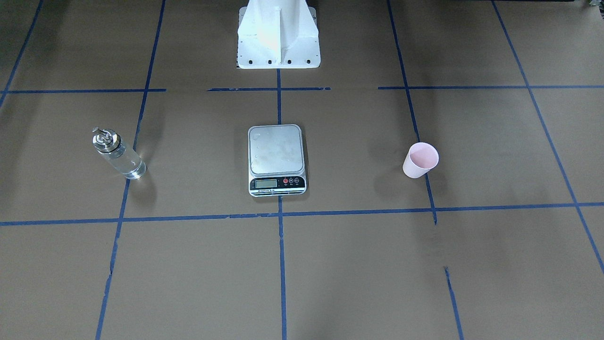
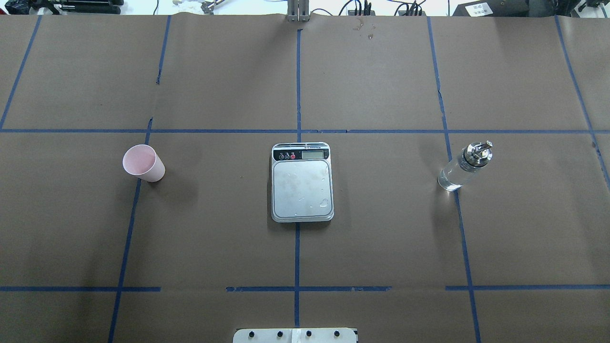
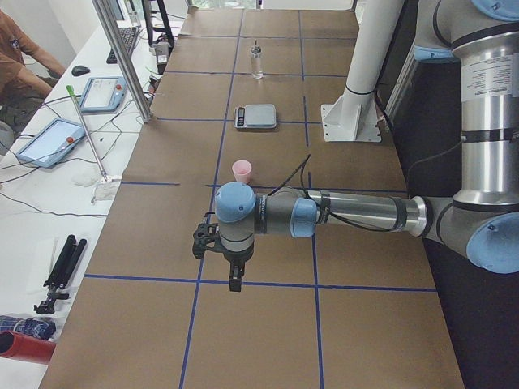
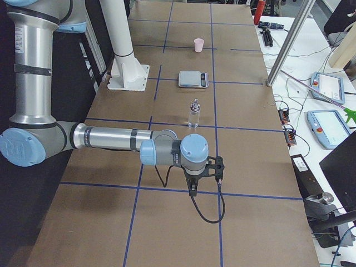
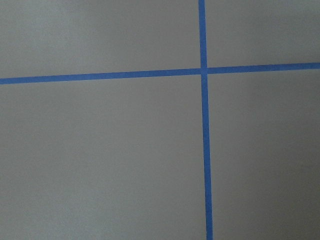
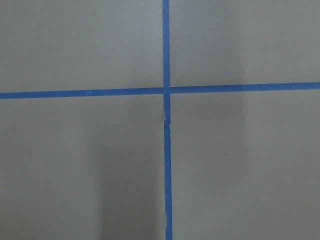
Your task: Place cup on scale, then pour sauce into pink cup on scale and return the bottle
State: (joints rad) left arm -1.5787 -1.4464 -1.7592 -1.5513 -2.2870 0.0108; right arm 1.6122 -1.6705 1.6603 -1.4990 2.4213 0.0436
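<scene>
The pale pink cup [image 2: 143, 163] stands upright on the brown paper at the left of the overhead view, away from the scale [image 2: 301, 183] in the middle, whose steel platform is bare. The glass bottle [image 2: 464, 166] with its silver spout cap stands upright to the right, with clear sauce [image 1: 127, 163] inside. My left gripper [image 3: 235, 279] hangs over the table end, short of the cup [image 3: 242, 171]. My right gripper [image 4: 193, 190] hangs at the other end, short of the bottle [image 4: 194, 114]. Whether either gripper is open or shut I cannot tell. Both wrist views show only paper and blue tape.
The white robot pedestal [image 1: 278, 38] stands behind the scale. Blue tape lines grid the brown paper. Beside the table run a metal pole [image 3: 122, 57], tablets [image 3: 50, 140], cables and a tripod [image 3: 61, 271]. A person's arm [image 3: 20, 61] shows at the far corner.
</scene>
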